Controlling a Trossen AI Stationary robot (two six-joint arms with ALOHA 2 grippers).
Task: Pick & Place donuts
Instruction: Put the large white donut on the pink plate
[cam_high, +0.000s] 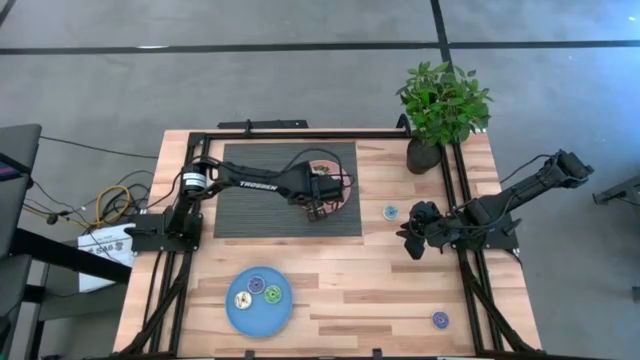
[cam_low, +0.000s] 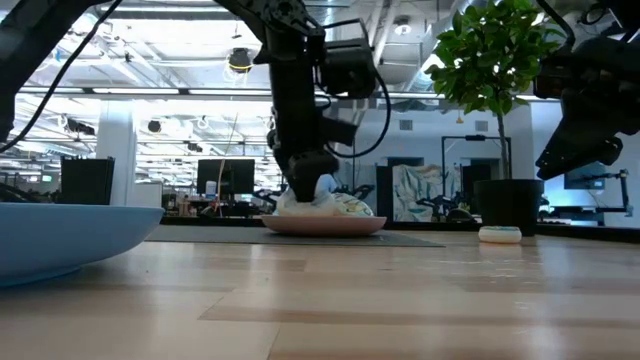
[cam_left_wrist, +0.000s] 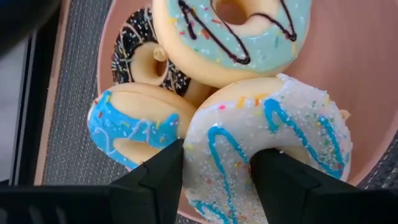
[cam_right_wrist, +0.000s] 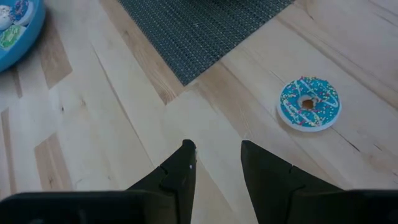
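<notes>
Over the pink plate (cam_left_wrist: 373, 93), left pincer (cam_left_wrist: 217, 171) apparently straddles white donut (cam_left_wrist: 273, 143).

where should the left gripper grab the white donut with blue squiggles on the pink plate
Across the ring's near arc, from above: one finger in the hole, one outside. The white donut lies tilted on top of the pile on the pink plate, and the left gripper already straddles that arc.
</notes>
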